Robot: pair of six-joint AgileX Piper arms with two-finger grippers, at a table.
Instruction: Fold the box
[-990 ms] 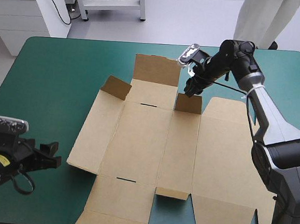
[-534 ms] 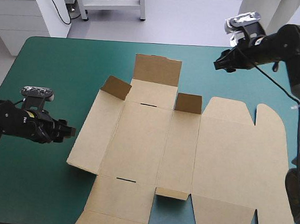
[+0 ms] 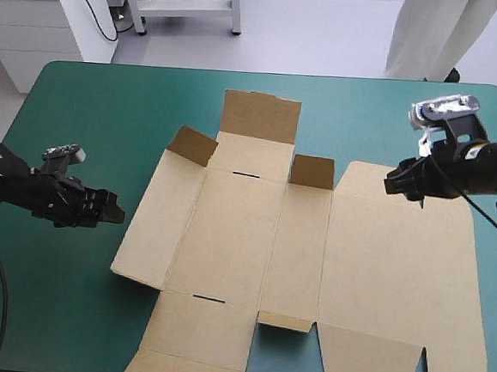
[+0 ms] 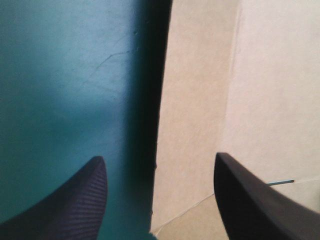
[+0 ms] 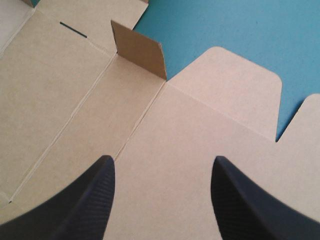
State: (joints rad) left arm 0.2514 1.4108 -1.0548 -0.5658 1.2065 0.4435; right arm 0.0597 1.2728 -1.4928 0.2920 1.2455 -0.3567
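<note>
High view: the box (image 3: 227, 236) lies nearly flat on the teal-green cover (image 3: 81, 121), with short flaps (image 3: 312, 171) upright at its far side. The left gripper (image 3: 115, 213), fingers parted and empty, sits just beside the box's left edge, seemingly to raise that wall. The right gripper (image 3: 392, 183), likewise spread, hovers over the box's right panel.

Left tool (image 3: 109, 212) and right tool (image 3: 393, 182) point toward each other, fingers spread apart.
</note>
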